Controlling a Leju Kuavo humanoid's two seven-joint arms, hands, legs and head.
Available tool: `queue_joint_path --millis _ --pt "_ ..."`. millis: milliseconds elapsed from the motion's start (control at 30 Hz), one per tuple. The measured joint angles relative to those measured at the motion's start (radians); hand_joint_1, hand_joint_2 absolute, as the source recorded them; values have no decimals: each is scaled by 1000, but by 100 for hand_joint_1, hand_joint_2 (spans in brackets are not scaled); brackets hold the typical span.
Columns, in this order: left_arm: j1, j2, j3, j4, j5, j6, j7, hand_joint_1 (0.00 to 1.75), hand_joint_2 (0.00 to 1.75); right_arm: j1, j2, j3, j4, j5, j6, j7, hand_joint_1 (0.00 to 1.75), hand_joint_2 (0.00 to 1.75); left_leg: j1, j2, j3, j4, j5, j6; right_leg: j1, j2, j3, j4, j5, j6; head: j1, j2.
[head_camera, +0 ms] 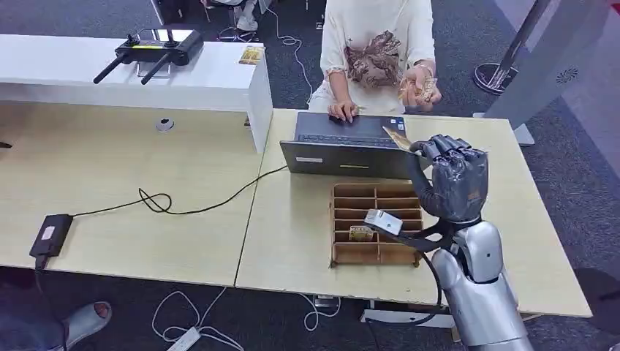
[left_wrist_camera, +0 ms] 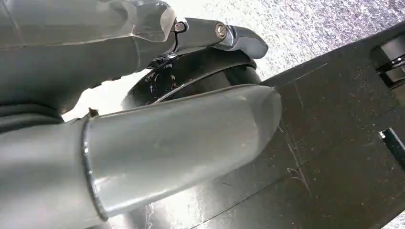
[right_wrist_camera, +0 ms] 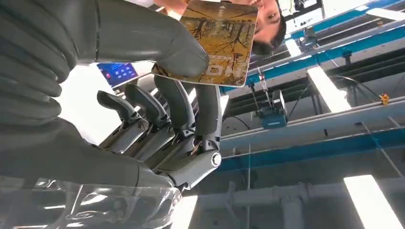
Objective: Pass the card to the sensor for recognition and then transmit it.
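Observation:
My right hand (head_camera: pixel 453 179) is raised above the far right corner of the wooden compartment tray (head_camera: pixel 336 219), close to the laptop (head_camera: pixel 343 146). It pinches a yellow-brown picture card (head_camera: pixel 397 137) between thumb and a finger, and the card points toward the person across the table. In the right wrist view the same card (right_wrist_camera: pixel 224 38) sits under the thumb (right_wrist_camera: pixel 143 38), with the other fingers (right_wrist_camera: pixel 157 114) curled loosely below. A small black box (head_camera: pixel 51 234) with a cable lies at the table's near left edge. My left hand (left_wrist_camera: pixel 143 133) holds nothing, its thumb and a finger apart.
A person sits behind the laptop, one hand (head_camera: pixel 343 111) on it and the other holding up cards (head_camera: pixel 420 88). Another card (head_camera: pixel 358 234) lies in a tray compartment. A black cable (head_camera: pixel 190 208) crosses the table. A controller (head_camera: pixel 150 47) and a card (head_camera: pixel 251 55) rest on the white shelf.

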Motion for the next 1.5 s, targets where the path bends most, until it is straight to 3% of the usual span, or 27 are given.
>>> queue_joint_path --millis 800,1033,1167,1400,1500 --pt "0 -3 55 0 55 52 8 0 0 -123 -37 127 25 -39 43 31 175 175 0 0 0 0 0 0 0 0 0 0 0 0 0 0" --pt "-4 -2 105 0 109 78 22 0 0 -196 -44 141 85 -202 157 -3 175 175 0 0 0 0 0 0 0 0 0 0 0 0 0 0" --pt "-5 -1 128 0 121 84 25 0 0 -259 -45 146 149 -218 200 0 175 175 0 0 0 0 0 0 0 0 0 0 0 0 0 0" --pt "-5 0 144 0 129 87 28 0 0 -294 -46 153 198 -218 208 3 175 175 0 0 0 0 0 0 0 0 0 0 0 0 0 0" --pt "-7 1 158 0 140 91 35 0 0 -323 -45 159 238 -229 251 22 175 175 0 0 0 0 0 0 0 0 0 0 0 0 0 0"
